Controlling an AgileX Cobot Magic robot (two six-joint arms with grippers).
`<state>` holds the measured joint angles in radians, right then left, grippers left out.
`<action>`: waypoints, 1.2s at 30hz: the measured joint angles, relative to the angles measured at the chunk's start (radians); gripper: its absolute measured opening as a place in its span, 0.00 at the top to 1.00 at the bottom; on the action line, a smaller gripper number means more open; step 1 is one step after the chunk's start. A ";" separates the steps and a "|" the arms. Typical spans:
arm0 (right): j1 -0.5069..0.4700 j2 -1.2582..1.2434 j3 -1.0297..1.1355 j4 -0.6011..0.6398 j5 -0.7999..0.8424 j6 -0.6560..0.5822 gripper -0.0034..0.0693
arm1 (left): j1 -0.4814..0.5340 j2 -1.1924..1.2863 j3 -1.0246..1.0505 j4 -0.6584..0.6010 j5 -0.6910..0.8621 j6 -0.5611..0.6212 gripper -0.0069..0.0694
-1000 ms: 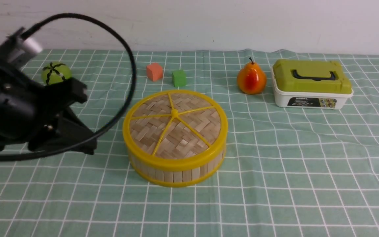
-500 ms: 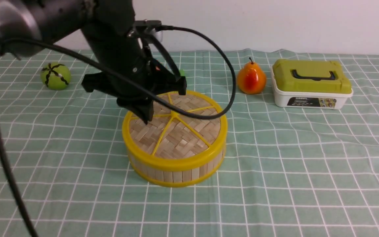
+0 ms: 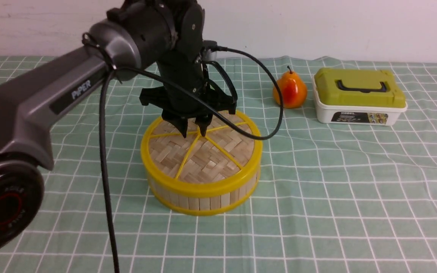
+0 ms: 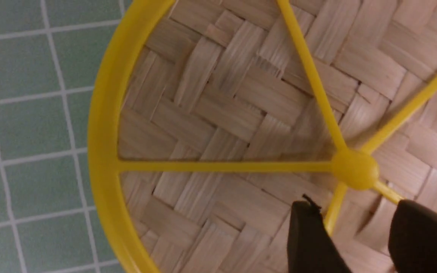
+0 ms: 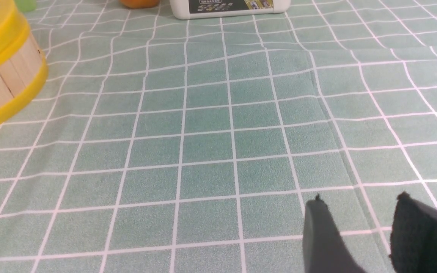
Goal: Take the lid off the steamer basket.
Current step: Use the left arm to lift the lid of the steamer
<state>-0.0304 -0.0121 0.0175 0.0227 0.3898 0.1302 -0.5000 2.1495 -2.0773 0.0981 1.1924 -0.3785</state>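
Note:
The lid [image 3: 203, 151], a woven bamboo disc with yellow rim and spokes, lies flat on the steamer basket [image 3: 199, 201] at the middle of the table. My left gripper [image 3: 194, 133] points down over the lid's centre, open, its tips just beside the yellow hub [image 3: 201, 131]. In the left wrist view the two black fingers [image 4: 305, 227] straddle a spoke just below the hub [image 4: 355, 172], with the left gripper [image 4: 355, 206] holding nothing. My right gripper [image 5: 360, 201] is open and empty above bare cloth; it does not show in the front view.
An orange pear [image 3: 290, 91] and a white box with a green handled lid [image 3: 359, 96] stand at the back right. The left arm and its cable [image 3: 104, 159] cross the table's left half. The checked cloth [image 3: 355, 182] is wrinkled on the right.
My left arm has swung from the table's left side over the basket. The gripper moved from the lid's left part to the hub and its jaws have opened.

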 joint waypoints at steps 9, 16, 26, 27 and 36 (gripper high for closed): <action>0.000 0.000 0.000 0.000 0.000 0.000 0.62 | 0.000 0.030 -0.001 0.016 -0.086 0.015 0.48; 0.000 0.000 0.000 0.000 0.000 0.000 0.62 | 0.000 0.035 -0.001 0.037 -0.117 0.015 0.49; 0.000 0.000 0.000 0.000 0.000 0.000 0.62 | 0.000 0.056 -0.007 0.041 -0.121 0.016 0.49; 0.000 0.000 0.000 0.000 0.000 0.000 0.62 | 0.000 0.057 -0.007 0.041 -0.122 0.016 0.49; 0.000 0.000 0.000 0.000 0.000 0.000 0.62 | 0.000 0.057 -0.007 0.041 -0.115 0.016 0.55</action>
<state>-0.0304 -0.0121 0.0175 0.0227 0.3898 0.1302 -0.5000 2.2064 -2.0847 0.1387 1.0778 -0.3627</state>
